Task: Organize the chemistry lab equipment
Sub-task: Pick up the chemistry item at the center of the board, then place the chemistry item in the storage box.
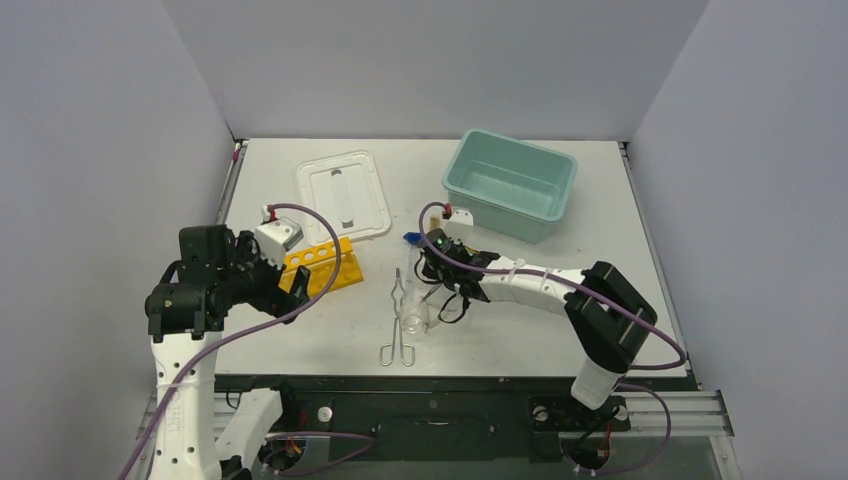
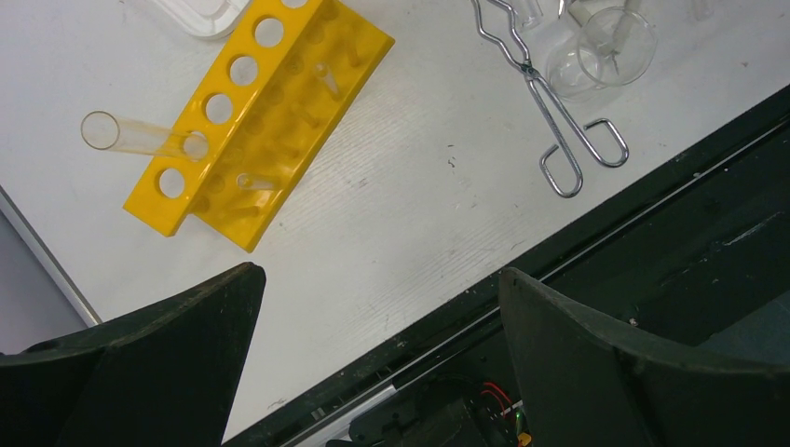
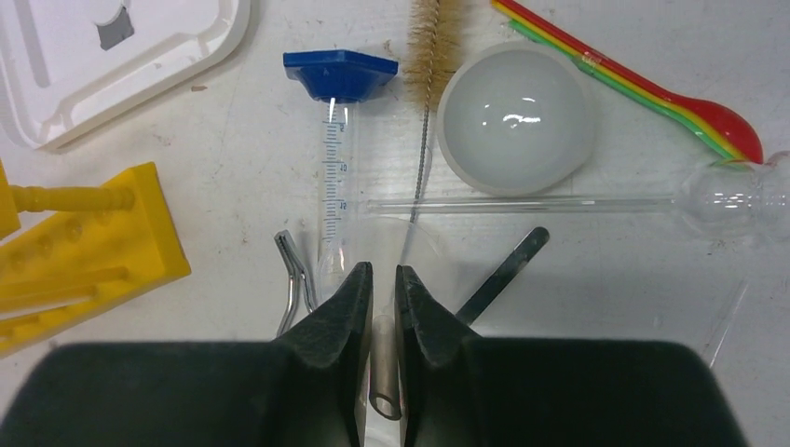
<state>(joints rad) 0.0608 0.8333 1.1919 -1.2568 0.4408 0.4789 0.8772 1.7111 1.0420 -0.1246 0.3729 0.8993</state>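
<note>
The right hand (image 3: 384,275) is pressed together on the slim stem of a clear funnel. The stem sits between its fingers with its long axis running straight along them and its open end back toward the palm (where the far end stops I cannot tell). The yellow holed plastic rack (image 3: 93,242) lies off to this hand's left, beyond the metal loop-handled tongs (image 3: 296,279) just beside its left finger, so I judge a lift comes first, then a leftward carry over open bench (image 3: 224,214). The left hand (image 2: 377,272), spread wide and holding nothing, hangs nearer the rack, over the bench's left part.
</note>
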